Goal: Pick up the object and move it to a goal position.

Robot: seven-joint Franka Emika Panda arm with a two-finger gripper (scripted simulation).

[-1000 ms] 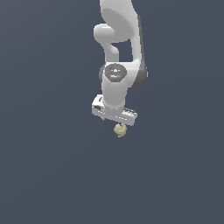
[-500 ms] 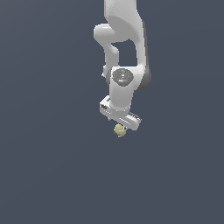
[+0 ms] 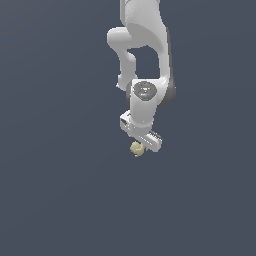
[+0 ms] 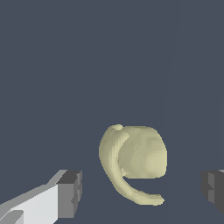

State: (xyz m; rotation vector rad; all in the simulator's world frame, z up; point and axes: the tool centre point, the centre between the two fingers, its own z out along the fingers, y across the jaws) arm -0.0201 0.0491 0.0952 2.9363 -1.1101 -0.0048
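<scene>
In the exterior view, the white arm's gripper (image 3: 141, 145) hangs just over the pale yellow object (image 3: 137, 148), while the wrist view shows that curled object (image 4: 133, 162) lying between two dark fingertips (image 4: 71, 192) spread wide, touching neither.

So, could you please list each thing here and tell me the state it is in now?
gripper: open, a gap between each finger and the lump, nothing held.
lump: pale yellow, curled with a hooked tail, lying free between the fingers, not grasped.
arm: reaching down, with the gripper just above the lump.
</scene>
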